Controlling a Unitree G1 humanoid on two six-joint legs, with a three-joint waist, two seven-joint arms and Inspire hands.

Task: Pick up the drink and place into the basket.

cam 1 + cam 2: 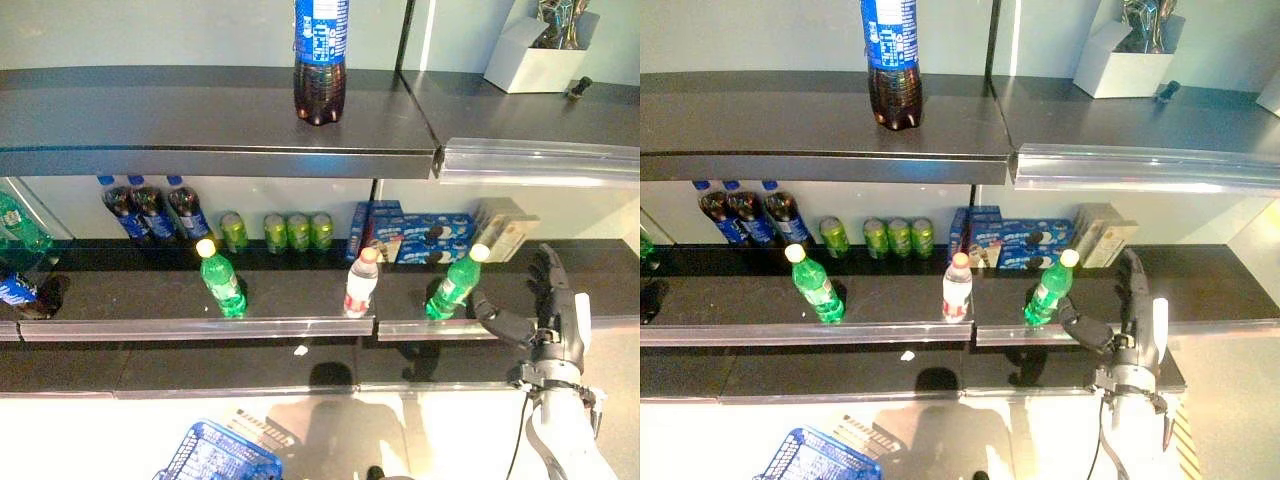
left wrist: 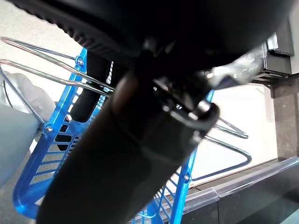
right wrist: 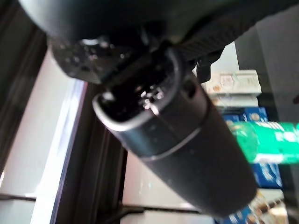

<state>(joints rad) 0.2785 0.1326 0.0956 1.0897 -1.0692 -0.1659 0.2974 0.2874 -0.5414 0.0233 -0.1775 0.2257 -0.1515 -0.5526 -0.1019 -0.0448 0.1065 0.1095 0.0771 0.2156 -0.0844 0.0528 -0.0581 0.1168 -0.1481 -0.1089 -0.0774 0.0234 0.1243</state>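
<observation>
A green drink bottle (image 1: 452,286) with a pale cap stands tilted at the front of the lower shelf, right of centre. My right hand (image 1: 553,315) is just to its right at shelf height, open, fingers pointing level into the shelf and thumb reaching toward the bottle with a small gap. The bottle also shows past the thumb in the right wrist view (image 3: 266,142). My left hand (image 2: 140,140) is shut on the thin wire handles (image 2: 42,51) of the blue basket (image 1: 215,455), which hangs low at the left.
On the lower shelf stand another green bottle (image 1: 221,279), a clear bottle with a red label (image 1: 360,283), dark cola bottles (image 1: 150,208), green cans (image 1: 290,231) and blue boxes (image 1: 410,235). A big cola bottle (image 1: 320,60) and a white box (image 1: 535,55) stand on the upper shelf.
</observation>
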